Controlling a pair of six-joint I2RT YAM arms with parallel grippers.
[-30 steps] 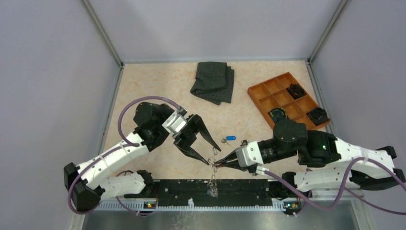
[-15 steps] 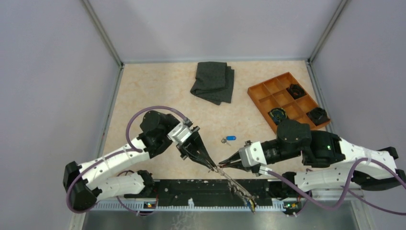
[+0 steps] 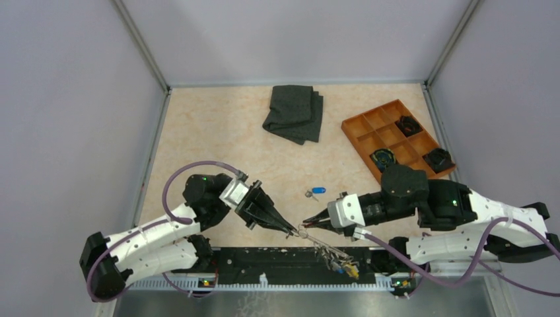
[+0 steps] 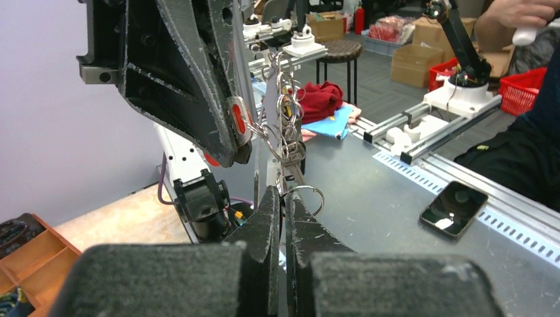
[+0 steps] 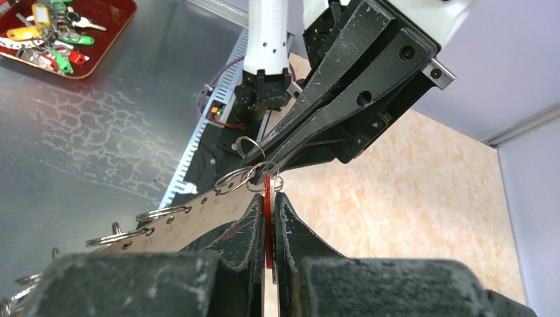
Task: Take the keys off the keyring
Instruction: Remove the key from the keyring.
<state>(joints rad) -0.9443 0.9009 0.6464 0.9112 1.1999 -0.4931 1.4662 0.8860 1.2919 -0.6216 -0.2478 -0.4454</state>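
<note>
Pinching my left gripper (image 3: 292, 232) on the floppy keyring (image 5: 198, 210), slick metal end; right gripper (image 3: 306, 226) clamps the tiny red key (image 5: 267, 198).

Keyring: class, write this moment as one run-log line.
left gripper: shut on keyring | right gripper: shut on red key | other keys: on keyring | blue key: lying on table

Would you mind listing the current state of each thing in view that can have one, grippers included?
left gripper: shut on the keyring, at its metal ring
right gripper: shut on the red key
keyring: lifted between both grippers, band trailing down
red key: pinched by its head
blue key: lying loose, apart from the keyring
cloth: folded
tray: three compartments occupied, others empty
</note>
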